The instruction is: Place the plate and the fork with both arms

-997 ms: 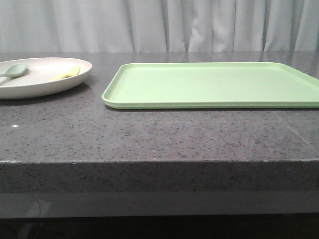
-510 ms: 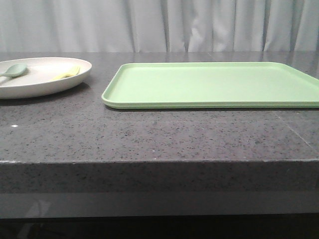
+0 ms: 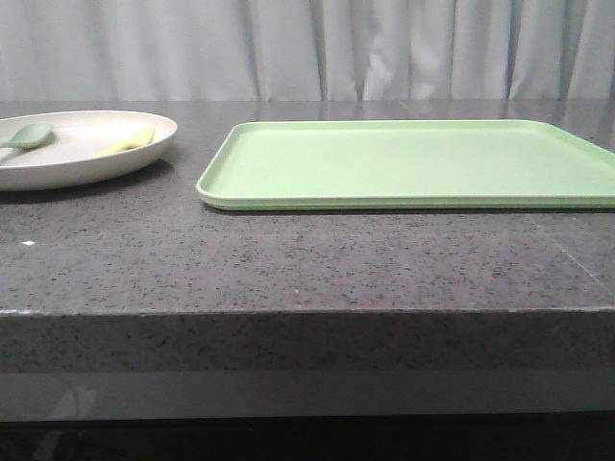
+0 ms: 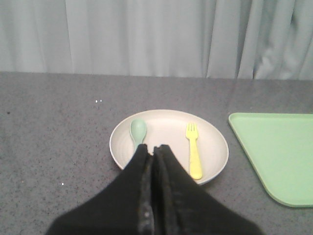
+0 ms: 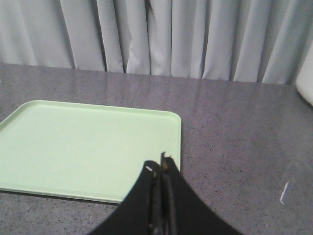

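Off-white plate (image 3: 82,144) sat at nine o'clock of the green tray (image 3: 404,163), unmoved from a second before, fork (image 4: 194,151) and spoon (image 4: 138,131) lying in it. Left gripper (image 4: 153,149) and right gripper (image 5: 160,164) were both pinched closed, empty, so honestly nothing had started.

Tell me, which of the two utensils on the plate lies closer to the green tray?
The yellow fork. It lies on the plate's tray-side half; the grey-green spoon sits on the far side from the tray.
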Robot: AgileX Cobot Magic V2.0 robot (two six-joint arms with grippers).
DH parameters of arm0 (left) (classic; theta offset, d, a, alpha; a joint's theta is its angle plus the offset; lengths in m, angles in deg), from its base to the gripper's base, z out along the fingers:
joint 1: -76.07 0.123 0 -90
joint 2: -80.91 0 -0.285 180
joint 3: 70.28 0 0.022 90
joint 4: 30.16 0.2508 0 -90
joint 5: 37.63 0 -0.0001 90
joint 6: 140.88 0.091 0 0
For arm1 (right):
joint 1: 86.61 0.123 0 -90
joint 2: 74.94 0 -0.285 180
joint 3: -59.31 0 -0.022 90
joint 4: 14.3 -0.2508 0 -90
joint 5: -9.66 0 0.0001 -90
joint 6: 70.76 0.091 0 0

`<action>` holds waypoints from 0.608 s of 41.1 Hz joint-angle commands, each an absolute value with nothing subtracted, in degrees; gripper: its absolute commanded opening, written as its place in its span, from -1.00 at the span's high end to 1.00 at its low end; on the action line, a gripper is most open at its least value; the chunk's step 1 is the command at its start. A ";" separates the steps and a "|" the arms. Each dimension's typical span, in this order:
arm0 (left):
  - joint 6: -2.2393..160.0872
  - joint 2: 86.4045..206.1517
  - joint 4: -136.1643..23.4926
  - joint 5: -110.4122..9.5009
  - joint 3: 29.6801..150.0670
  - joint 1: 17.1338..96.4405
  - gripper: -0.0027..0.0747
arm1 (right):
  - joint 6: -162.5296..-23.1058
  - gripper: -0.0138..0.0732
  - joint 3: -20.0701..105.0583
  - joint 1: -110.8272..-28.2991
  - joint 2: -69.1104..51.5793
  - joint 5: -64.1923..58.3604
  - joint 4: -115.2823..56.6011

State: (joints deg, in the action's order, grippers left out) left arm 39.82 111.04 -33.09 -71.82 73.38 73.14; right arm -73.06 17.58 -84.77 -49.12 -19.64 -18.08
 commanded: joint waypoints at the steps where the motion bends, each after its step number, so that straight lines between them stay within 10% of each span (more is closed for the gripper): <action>1: 39.12 113.52 -33.28 -68.23 75.23 73.10 0.98 | -73.50 0.84 19.33 -85.22 -47.24 -15.74 -18.44; 20: 39.12 114.96 -32.69 -67.73 75.23 73.10 0.97 | -73.50 0.81 19.33 -85.22 -47.10 -15.60 -18.44; 25: 39.12 114.96 -32.04 -67.51 75.23 73.10 0.53 | -73.50 0.35 19.33 -85.22 -47.10 -15.61 -18.38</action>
State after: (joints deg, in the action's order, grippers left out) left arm 39.82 114.12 -32.34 -72.27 73.38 73.14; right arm -73.18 17.58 -84.77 -48.18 -19.73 -18.08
